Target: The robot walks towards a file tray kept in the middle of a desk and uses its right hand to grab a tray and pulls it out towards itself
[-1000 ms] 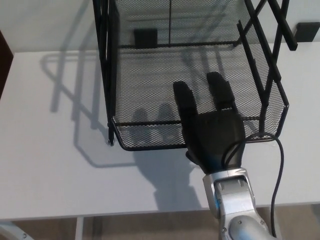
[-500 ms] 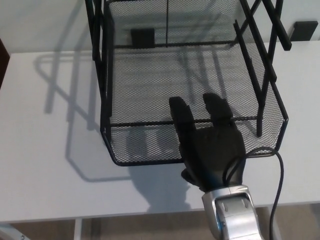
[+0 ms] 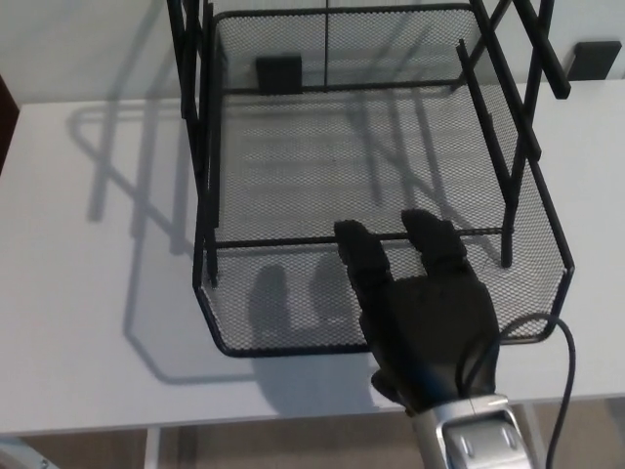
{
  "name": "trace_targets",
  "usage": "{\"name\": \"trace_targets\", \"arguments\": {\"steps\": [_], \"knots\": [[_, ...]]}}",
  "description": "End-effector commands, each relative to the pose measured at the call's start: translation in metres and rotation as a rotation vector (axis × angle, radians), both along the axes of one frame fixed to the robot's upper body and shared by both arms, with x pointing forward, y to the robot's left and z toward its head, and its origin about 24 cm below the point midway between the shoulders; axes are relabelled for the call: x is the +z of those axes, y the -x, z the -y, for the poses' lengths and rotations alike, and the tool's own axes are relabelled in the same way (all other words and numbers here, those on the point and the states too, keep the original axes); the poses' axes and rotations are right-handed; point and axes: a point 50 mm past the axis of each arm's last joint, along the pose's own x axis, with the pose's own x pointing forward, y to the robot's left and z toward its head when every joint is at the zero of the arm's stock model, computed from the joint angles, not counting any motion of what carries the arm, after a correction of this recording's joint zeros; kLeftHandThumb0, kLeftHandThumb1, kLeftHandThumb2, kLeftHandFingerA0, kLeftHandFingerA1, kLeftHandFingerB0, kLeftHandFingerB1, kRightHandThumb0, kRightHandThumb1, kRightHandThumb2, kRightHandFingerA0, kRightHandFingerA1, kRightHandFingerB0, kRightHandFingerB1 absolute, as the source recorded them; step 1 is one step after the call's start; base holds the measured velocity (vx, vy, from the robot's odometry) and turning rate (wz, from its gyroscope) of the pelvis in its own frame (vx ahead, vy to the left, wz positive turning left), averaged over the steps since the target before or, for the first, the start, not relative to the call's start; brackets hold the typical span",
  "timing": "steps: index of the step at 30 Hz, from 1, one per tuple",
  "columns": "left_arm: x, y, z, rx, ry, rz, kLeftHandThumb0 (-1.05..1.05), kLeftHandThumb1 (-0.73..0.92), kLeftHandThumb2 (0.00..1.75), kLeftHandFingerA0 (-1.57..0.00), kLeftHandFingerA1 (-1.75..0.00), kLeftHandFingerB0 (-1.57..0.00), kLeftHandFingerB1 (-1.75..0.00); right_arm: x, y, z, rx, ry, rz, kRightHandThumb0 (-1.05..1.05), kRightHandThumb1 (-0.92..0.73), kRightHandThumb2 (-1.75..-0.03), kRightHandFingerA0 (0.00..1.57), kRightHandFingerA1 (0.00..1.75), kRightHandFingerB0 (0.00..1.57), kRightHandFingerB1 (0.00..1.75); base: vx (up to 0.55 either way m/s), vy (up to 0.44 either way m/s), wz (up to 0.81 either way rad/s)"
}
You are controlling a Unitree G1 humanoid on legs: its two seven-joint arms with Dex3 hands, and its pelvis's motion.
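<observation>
White desk (image 3: 88, 322) bare to the left of the fingers. Black mesh tray (image 3: 293, 322) drawn out of the file tray rack (image 3: 190, 117), front rim near the desk's near edge, overhanging none of it. Right hand (image 3: 420, 313) hooked over that front rim, fingers (image 3: 361, 256) curled inside, grasping it. Narrow strip of desk right of the fingers.

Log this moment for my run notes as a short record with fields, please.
surface: white desk
rack: black mesh file rack, mid-desk
tray: bottom mesh tray, drawn out past the rack's front posts
right hand: right hand over the tray's front rim, fingers inside
left hand: not in view
</observation>
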Motion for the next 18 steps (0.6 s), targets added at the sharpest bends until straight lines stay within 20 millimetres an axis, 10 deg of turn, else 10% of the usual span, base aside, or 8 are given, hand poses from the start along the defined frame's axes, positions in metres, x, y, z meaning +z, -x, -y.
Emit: {"name": "trace_targets", "arguments": {"steps": [1, 3, 11, 12, 13, 18], "knots": [[0.001, 0.0, -0.004, -0.019, -0.024, -0.012, -0.53, 0.43, 0.54, -0.74, -0.66, -0.49, -0.56, -0.012, 0.009, 0.005, 0.003, 0.041, -0.098, -0.25, -0.02, -0.73, 0.14, 0.55, 0.12, 0.53, 0.0, 0.0, 0.0], [0.001, 0.001, -0.004, -0.017, -0.022, -0.015, -0.54, 0.43, 0.54, -0.72, -0.66, -0.49, -0.56, -0.013, 0.012, 0.005, 0.002, 0.032, -0.101, -0.65, -0.28, -0.59, 0.25, 0.4, 0.26, 0.32, 0.0, 0.0, 0.0], [0.002, 0.002, -0.004, -0.029, -0.03, -0.014, -0.56, 0.42, 0.54, -0.77, -0.69, -0.5, -0.58, -0.02, 0.026, 0.007, -0.003, -0.001, -0.13, -0.64, -0.28, -0.58, 0.25, 0.41, 0.27, 0.32, 0.0, 0.0, 0.0], [0.001, 0.002, -0.004, -0.032, -0.025, -0.015, -0.55, 0.42, 0.54, -0.76, -0.69, -0.49, -0.58, -0.02, 0.028, 0.007, -0.001, -0.002, -0.133, -0.24, -0.02, -0.73, 0.15, 0.55, 0.13, 0.53, 0.0, 0.0, 0.0], [0.001, 0.001, -0.004, -0.028, -0.031, -0.021, -0.54, 0.43, 0.54, -0.76, -0.69, -0.5, -0.57, -0.02, 0.029, 0.007, -0.002, -0.006, -0.132, -0.64, -0.28, -0.58, 0.26, 0.41, 0.27, 0.32, 0.0, 0.0, 0.0], [0.001, 0.001, -0.005, -0.034, -0.035, -0.016, -0.55, 0.42, 0.54, -0.78, -0.68, -0.52, -0.58, -0.021, 0.035, 0.006, 0.013, -0.018, -0.124, -0.64, -0.28, -0.58, 0.26, 0.42, 0.27, 0.32, 0.0, 0.0, 0.0]]}}
